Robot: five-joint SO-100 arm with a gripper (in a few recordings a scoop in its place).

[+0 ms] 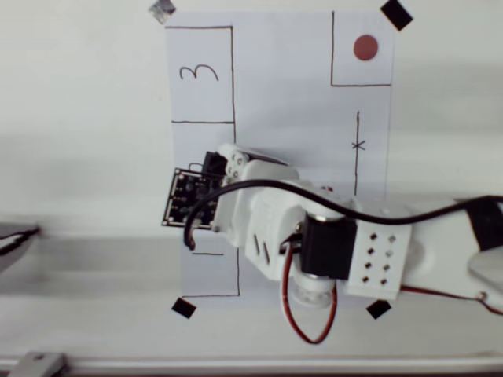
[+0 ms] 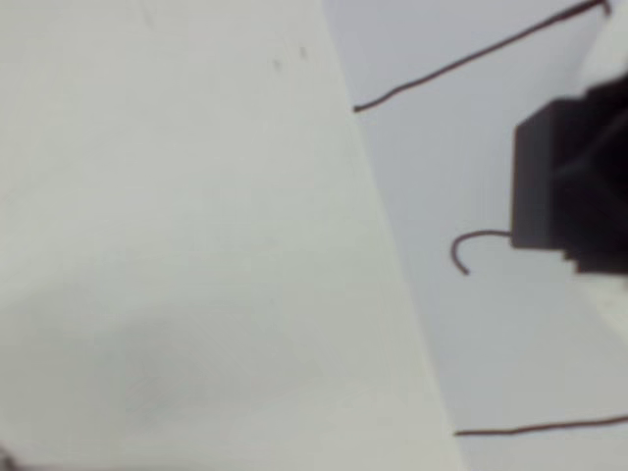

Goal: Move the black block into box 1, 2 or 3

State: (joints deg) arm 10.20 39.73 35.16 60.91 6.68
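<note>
The black block (image 2: 540, 182) is a small matte cube at the right edge of the wrist view, and my gripper (image 2: 581, 201) is shut on it, its dark finger pressed against the block's right side. Below it lies white paper with a curl of the handwritten numeral (image 2: 469, 250). In the overhead view the white arm reaches left over the paper, and the gripper (image 1: 212, 165) with the dark block (image 1: 209, 161) sits over the middle outlined box (image 1: 192, 141). The arm and its camera board (image 1: 187, 196) hide that box's numeral. Whether the block touches the paper I cannot tell.
Box 3 (image 1: 200, 75) lies above the middle box, and another outlined box (image 1: 208, 275) lies below it, partly under the arm. A square with a red dot (image 1: 365, 48) is at the top right. Black tape squares (image 1: 396, 14) (image 1: 183, 308) hold the sheet's corners.
</note>
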